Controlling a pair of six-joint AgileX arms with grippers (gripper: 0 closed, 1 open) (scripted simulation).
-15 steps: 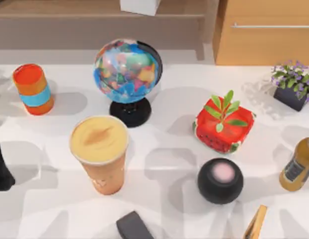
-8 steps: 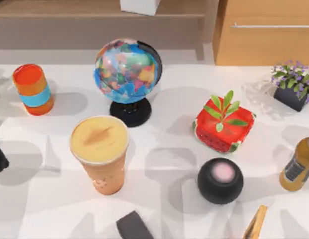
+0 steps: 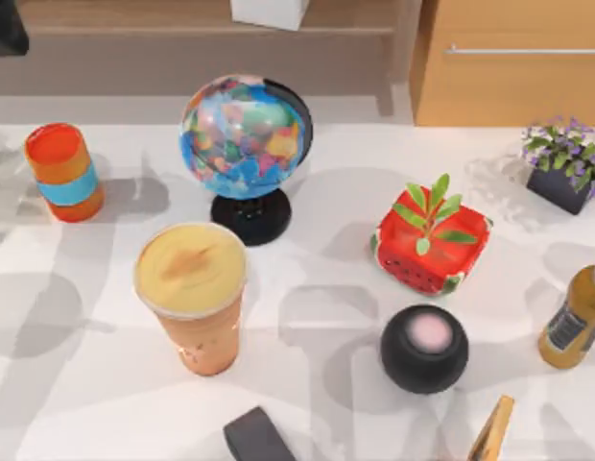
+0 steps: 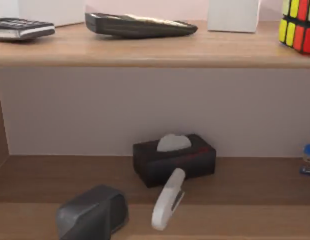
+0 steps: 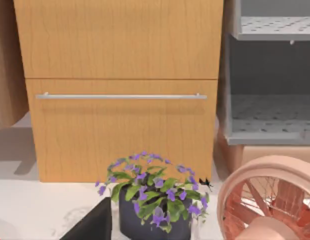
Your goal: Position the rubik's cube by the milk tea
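Note:
The rubik's cube [image 4: 298,26] stands on the upper wooden shelf in the left wrist view, with yellow, orange and red stickers showing at the frame's edge. The milk tea [image 3: 192,293], a tall cup of orange-tan drink with a wide pale-yellow top, stands left of the table's centre in the top view. A dark part of my left arm [image 3: 4,27] sits in the top view's far left corner, over the shelf and away from the cup. A dark part of my right gripper [image 5: 91,226] shows at the right wrist view's lower edge, near the purple flower pot [image 5: 154,200].
Around the cup stand a globe [image 3: 245,144], an orange can [image 3: 63,171], a red watermelon box [image 3: 432,245], a black speaker [image 3: 424,348], a bottle [image 3: 572,327] and a flower pot [image 3: 564,165]. The shelf holds a tissue box [image 4: 174,159], a white stapler [image 4: 168,199] and a calculator [image 4: 21,27].
The left arm's dark part has left the table's left edge and now sits in the far left corner over the shelf. The objects on the table have not moved.

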